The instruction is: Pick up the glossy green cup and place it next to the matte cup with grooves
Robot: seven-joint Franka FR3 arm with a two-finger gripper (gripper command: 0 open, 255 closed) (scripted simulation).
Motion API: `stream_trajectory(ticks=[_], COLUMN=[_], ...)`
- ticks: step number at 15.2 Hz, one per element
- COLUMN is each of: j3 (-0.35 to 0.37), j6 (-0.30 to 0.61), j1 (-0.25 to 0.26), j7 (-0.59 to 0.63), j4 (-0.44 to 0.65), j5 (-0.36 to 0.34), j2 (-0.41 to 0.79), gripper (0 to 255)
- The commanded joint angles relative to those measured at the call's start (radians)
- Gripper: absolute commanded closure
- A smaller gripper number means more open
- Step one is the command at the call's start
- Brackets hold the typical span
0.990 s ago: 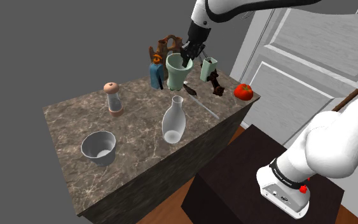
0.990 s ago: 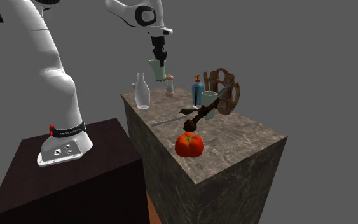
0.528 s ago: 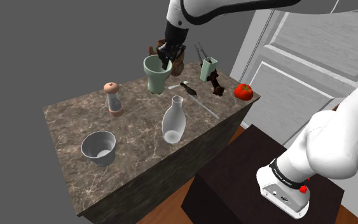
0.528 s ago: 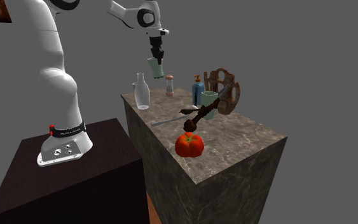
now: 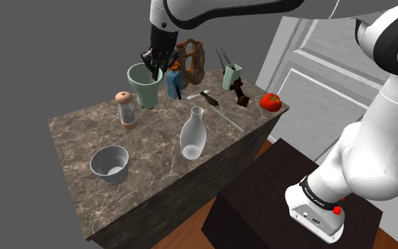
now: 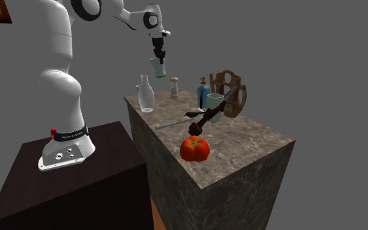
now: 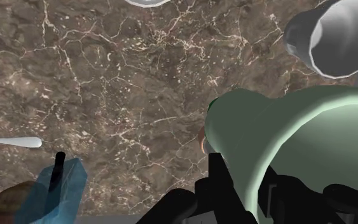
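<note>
My gripper (image 5: 153, 69) is shut on the rim of the glossy pale green cup (image 5: 144, 86), one finger inside and one outside. The cup hangs upright above the marble table (image 5: 155, 159), just over and behind a small pink-capped shaker (image 5: 126, 109). In the second exterior view the gripper (image 6: 157, 59) holds the cup (image 6: 156, 67) high over the table's far end. A grey cup with a grooved wall (image 5: 109, 163) stands near the table's front left in the shoulder view. From the wrist I see the gripper (image 7: 247, 191), the green cup (image 7: 285, 127) and the grey cup (image 7: 327, 38) beyond.
A clear glass bottle (image 5: 193, 134) stands mid-table. A blue soap bottle (image 5: 174, 81), a brown rack (image 5: 192, 56), a second pale cup (image 5: 231, 76), dark utensils (image 5: 241, 94) and a tomato (image 5: 271, 102) sit toward the shoulder view's right. The dark stand (image 5: 261, 201) adjoins the table.
The gripper has carried the green cup toward the shoulder view's left, from beside the blue bottle and rack to above the shaker. Its grip is unchanged.
</note>
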Motion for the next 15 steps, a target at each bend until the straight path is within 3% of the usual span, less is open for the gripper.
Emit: stream_trajectory(ticks=[1, 3, 15], j3=[0.012, 0.022, 0.019], j6=[-0.024, -0.064, 0.092], j1=[0.028, 0.062, 0.061], j7=[0.044, 0.088, 0.087], j4=[0.098, 0.226, 0.080], j5=[-0.018, -0.040, -0.041], j2=[0.072, 0.160, 0.171], gripper=[255, 255, 255])
